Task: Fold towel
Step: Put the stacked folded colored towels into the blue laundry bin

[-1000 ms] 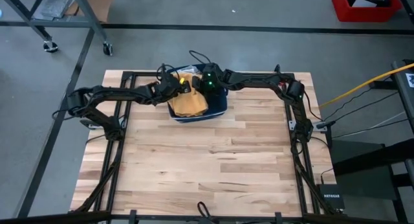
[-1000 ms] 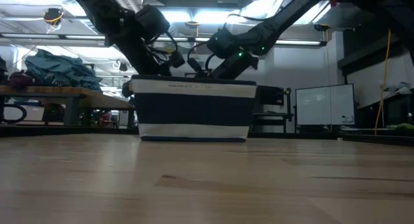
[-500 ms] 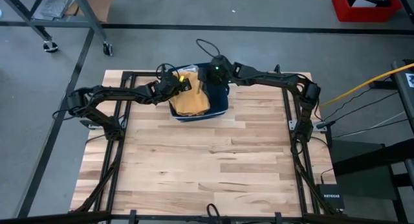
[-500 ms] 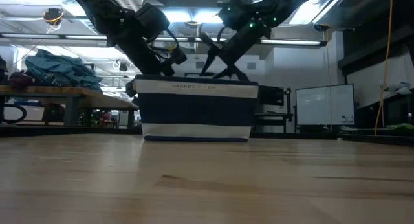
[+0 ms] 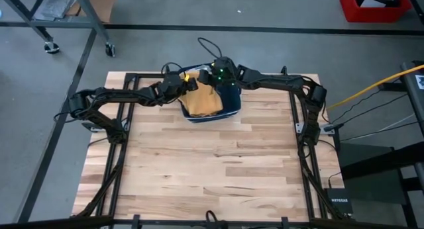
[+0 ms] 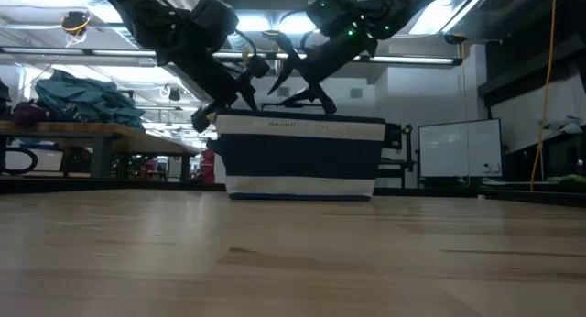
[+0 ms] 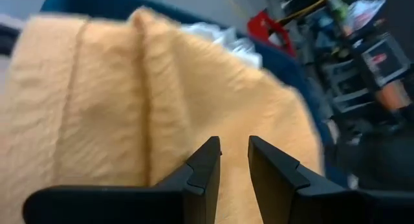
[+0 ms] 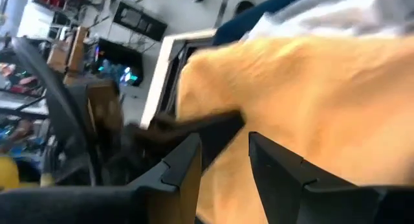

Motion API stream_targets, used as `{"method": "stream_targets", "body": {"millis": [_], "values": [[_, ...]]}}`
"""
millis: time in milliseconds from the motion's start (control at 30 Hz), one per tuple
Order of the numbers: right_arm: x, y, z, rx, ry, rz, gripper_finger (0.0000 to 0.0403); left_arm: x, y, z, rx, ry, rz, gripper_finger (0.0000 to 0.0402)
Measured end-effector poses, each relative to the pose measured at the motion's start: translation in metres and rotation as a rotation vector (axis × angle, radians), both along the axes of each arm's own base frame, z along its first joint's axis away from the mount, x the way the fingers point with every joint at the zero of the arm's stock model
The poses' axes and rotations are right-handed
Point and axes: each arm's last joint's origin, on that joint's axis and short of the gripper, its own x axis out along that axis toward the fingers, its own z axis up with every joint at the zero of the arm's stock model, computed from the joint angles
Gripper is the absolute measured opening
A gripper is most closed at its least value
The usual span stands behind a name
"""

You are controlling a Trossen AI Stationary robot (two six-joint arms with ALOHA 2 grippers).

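Observation:
A navy basket with a white band (image 5: 228, 104) (image 6: 302, 157) stands on the wooden table (image 5: 218, 163) near its far edge. An orange towel (image 5: 202, 102) lies crumpled inside it, below the rim. My left gripper (image 5: 187, 85) (image 7: 234, 146) reaches in over the basket's left rim, open by a narrow gap, with the towel (image 7: 116, 101) just past its fingertips. My right gripper (image 5: 214, 82) (image 8: 224, 143) hangs open above the basket's far rim, with the towel (image 8: 310, 94) beneath it. In the low view my right gripper stands above the rim, part of my left gripper hangs below rim height at the basket's left end, and no towel shows over the rim. My left gripper slants down from the table's left over the basket's left rim (image 6: 218, 121). Nothing shows between its fingers (image 7: 207, 162). Whether a finger touches the rim or the towel I cannot tell.
The near two thirds of the table is bare wood. Black frame rails (image 5: 119, 156) run along the table's left and right edges. A black cable (image 5: 207, 47) loops beyond the far edge. A bench with heaped teal cloth (image 6: 87, 97) stands in the room behind.
My right gripper has risen. The basket, with the towel in it, has slid a short way toward the table's right edge. My left gripper has tipped its fingers upward and followed the basket's rim.

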Motion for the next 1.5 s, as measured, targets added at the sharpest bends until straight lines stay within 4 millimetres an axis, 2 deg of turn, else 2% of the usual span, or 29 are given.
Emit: {"method": "stream_targets", "body": {"millis": [100, 200, 367, 533, 667, 833, 967, 1100, 1267, 1400, 1500], "values": [[-0.001, -0.001, -0.004, -0.007, 0.041, -0.019, 0.0133, -0.003, -0.003, -0.003, -0.024, 0.059, -0.011, 0.0072], [-0.002, -0.001, -0.006, -0.027, 0.069, -0.060, 0.0133, -0.008, -0.006, 0.003, 0.011, 0.103, -0.033, 0.0072], [-0.001, -0.002, -0.002, -0.041, 0.027, -0.056, 0.0133, -0.023, -0.012, 0.028, 0.156, 0.178, -0.083, 0.0072], [0.000, -0.004, -0.005, -0.049, 0.037, -0.069, 0.0133, -0.047, -0.024, 0.057, 0.272, 0.240, -0.123, 0.0072], [0.005, -0.008, -0.022, -0.029, 0.072, -0.065, 0.0133, -0.065, -0.039, 0.075, 0.316, 0.229, -0.154, 0.0072], [0.014, -0.010, -0.054, 0.059, 0.116, -0.038, 0.0133, -0.083, -0.055, 0.089, 0.353, 0.220, -0.195, 0.0072], [0.015, -0.009, -0.080, 0.169, 0.207, -0.028, 0.0133, -0.092, -0.062, 0.091, 0.351, 0.244, -0.218, 0.0072], [0.002, -0.012, -0.093, 0.226, 0.351, -0.040, 0.0133, -0.095, -0.066, 0.086, 0.316, 0.283, -0.240, 0.0072], [-0.017, -0.023, -0.099, 0.262, 0.487, -0.011, 0.0133, -0.098, -0.069, 0.079, 0.276, 0.349, -0.263, 0.0072], [-0.015, -0.024, -0.098, 0.213, 0.478, 0.008, 0.0133, -0.099, -0.070, 0.077, 0.264, 0.374, -0.267, 0.0072], [-0.008, -0.026, -0.094, 0.157, 0.400, 0.002, 0.0133, -0.099, -0.069, 0.077, 0.268, 0.378, -0.268, 0.0072]]}}
